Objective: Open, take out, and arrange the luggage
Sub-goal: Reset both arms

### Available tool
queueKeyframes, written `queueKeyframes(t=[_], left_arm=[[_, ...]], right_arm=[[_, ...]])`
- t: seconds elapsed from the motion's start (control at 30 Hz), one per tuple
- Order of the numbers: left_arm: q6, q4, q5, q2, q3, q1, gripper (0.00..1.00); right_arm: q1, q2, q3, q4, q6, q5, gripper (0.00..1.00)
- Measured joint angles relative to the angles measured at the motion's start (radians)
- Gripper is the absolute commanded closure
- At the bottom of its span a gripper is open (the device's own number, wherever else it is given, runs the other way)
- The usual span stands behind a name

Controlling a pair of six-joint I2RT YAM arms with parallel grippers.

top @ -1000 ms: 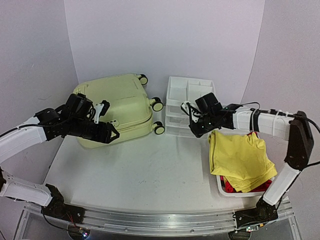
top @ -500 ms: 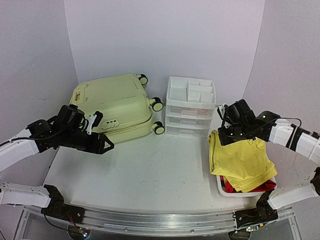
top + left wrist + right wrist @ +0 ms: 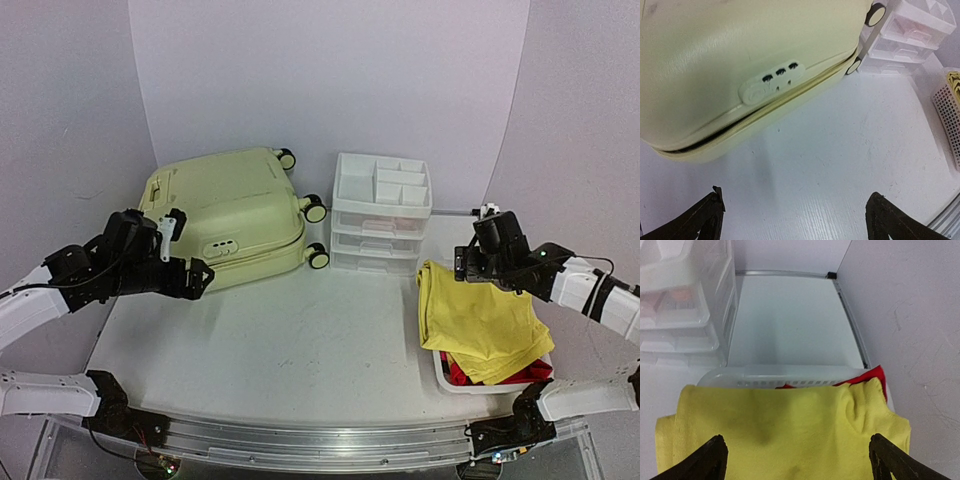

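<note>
The left arm reaches in low; its hand [image 3: 197,277] hangs just in front of the luggage [image 3: 235,200], fingers spread wide and grasping nothing. The luggage lies flat at the back left of the table [image 3: 300,340], pale yellow-green, lid down, lock facing that hand, black wheels on its right side. Well right of the luggage, the right hand [image 3: 466,268] is released above a yellow cloth [image 3: 480,315].

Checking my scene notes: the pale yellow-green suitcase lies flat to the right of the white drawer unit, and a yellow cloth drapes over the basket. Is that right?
Not quite: the suitcase lies to the left of the drawer unit, as the top external view shows. The yellow cloth does drape over the basket.
</note>
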Motion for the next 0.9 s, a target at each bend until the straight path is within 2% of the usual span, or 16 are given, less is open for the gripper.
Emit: queueKeyframes(t=[0.13,0.27,0.43,0.53,0.63,0.73,0.9], left_arm=[[0.131,0.054,-0.066,-0.046,0.0,0.0,0.0],[0.216,0.109,-0.176,-0.055,-0.013,0.0,0.0],[0.324,0.307,-0.259,-0.127,-0.209,0.021,0.0],[0.346,0.386,-0.248,-0.15,-0.306,0.112,0.0],[0.343,0.463,-0.215,-0.108,-0.335,0.236,0.0],[0.338,0.555,-0.182,-0.041,-0.359,0.339,0.0],[0.339,0.719,-0.117,0.05,-0.422,0.443,0.0]], right_arm=[[0.0,-0.018,-0.001,0.064,-0.043,0.098,0.02],[-0.003,-0.092,-0.061,0.183,-0.108,0.112,0.02],[-0.071,-0.206,-0.22,0.364,-0.202,0.057,0.04],[-0.167,-0.196,-0.278,0.459,-0.229,-0.003,0.04],[-0.237,-0.175,-0.356,0.585,-0.245,-0.066,0.03],[-0.274,-0.117,-0.404,0.667,-0.264,-0.116,0.03],[-0.314,0.034,-0.413,0.792,-0.277,-0.183,0.02]])
